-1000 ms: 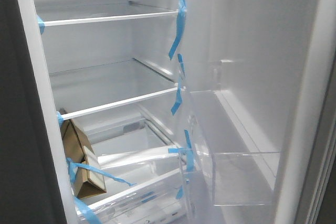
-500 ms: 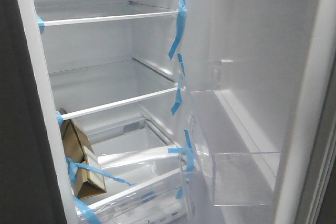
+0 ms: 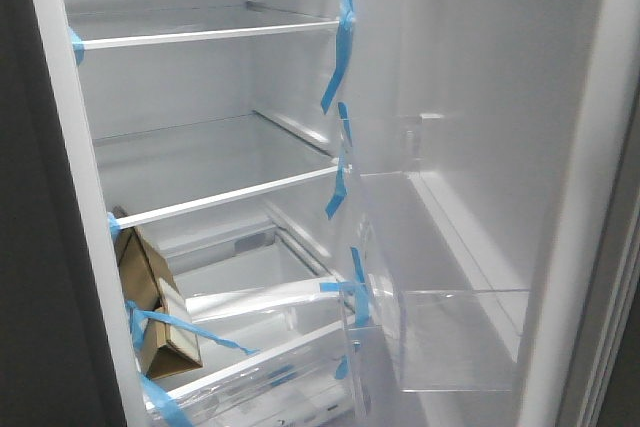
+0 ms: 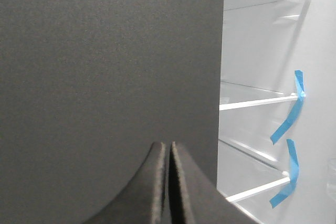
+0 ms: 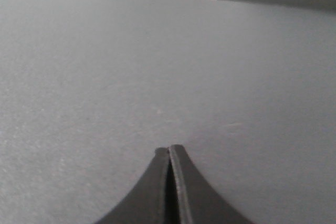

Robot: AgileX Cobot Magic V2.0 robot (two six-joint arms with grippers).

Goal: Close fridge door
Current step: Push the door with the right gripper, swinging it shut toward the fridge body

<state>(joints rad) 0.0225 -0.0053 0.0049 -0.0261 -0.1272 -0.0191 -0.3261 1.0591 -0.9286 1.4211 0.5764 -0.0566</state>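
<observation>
The fridge door (image 3: 480, 147) is seen open at the right of the front view, white lining facing in; its clear shelf bin (image 3: 455, 337) is shifted slightly left against the earlier frame. The left pincer (image 4: 169, 182) is pressed together before a dark-grey panel (image 4: 105, 77). The right pincer (image 5: 169, 182) is likewise closed on nothing, against a matte grey surface. Glass shelves (image 3: 210, 35) with blue tape (image 3: 343, 42) and a cardboard box (image 3: 150, 302) at lower left are seen inside.

I'm seeing the fridge door (image 3: 480, 127) standing open on the right, white lining facing inward. Its clear shelf bin (image 3: 455, 337) is jutting out empty.
</observation>
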